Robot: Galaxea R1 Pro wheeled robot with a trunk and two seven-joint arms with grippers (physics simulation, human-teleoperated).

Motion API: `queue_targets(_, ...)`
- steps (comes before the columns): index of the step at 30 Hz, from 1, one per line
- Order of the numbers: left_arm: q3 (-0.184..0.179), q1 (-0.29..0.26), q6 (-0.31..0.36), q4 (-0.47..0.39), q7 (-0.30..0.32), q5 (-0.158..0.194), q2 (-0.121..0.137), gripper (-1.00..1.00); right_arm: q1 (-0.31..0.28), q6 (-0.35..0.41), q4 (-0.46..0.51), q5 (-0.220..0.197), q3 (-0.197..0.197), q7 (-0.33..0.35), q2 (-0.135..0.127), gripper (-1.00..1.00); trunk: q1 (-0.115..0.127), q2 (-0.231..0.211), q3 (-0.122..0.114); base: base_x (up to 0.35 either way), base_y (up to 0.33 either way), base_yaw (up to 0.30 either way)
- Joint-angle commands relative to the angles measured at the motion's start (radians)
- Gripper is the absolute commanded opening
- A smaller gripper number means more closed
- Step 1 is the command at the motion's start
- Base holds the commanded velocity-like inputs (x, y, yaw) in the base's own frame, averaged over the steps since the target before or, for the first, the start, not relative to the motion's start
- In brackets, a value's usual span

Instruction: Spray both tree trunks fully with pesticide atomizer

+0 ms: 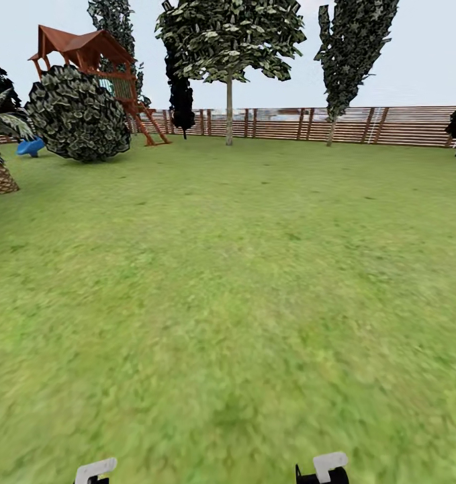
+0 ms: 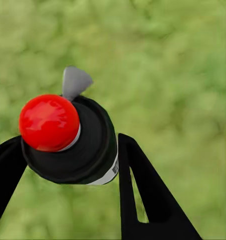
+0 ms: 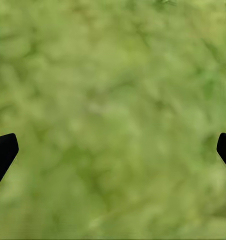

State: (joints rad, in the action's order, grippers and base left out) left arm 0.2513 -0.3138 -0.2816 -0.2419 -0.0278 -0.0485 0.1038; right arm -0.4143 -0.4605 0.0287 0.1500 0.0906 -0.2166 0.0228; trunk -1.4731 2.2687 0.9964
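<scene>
Head view: blurry green grass floor (image 1: 228, 302) stretches to a brown slatted wooden fence (image 1: 389, 126); a thick palm trunk is visible at the left edge. Left wrist view: the left hand (image 2: 68, 155) is clamped on the black pesticide atomizer with a red round cap (image 2: 73, 140). Right wrist view: the right hand (image 3: 113, 150) hangs spread apart over grass. Best to drive steadily, keeping the grip firm and nozzle forward.

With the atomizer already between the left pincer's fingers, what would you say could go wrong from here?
1. The atomizer sits between the left pincer fingers near their tips, and its body is round and smooth, so it might slip or twist while the robot drives.
2. The grey nozzle points over the grass, not toward a tree, so it will likely need re-aiming before spraying.
3. The pale-trunked tree stands far off by the fence, so a long drive may remain.
</scene>
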Motion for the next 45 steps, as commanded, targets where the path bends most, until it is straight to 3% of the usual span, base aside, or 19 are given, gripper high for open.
queue_targets(1, 0.002, -0.001, -0.004, 0.001, -0.003, -0.005, 0.000, -1.00, -0.001, 0.000, -0.001, 0.006, 0.008, -0.010, 0.000, 1.00, 0.000, 0.000, 0.001, 0.340, 0.000, 0.000)
queue_targets(45, 0.002, -0.001, -0.004, 0.001, -0.003, -0.005, -0.001, -1.00, 0.000, 0.000, -0.001, 0.006, 0.008, -0.010, 0.000, 1.00, 0.000, 0.000, 0.001, 0.340, 0.000, 0.000)
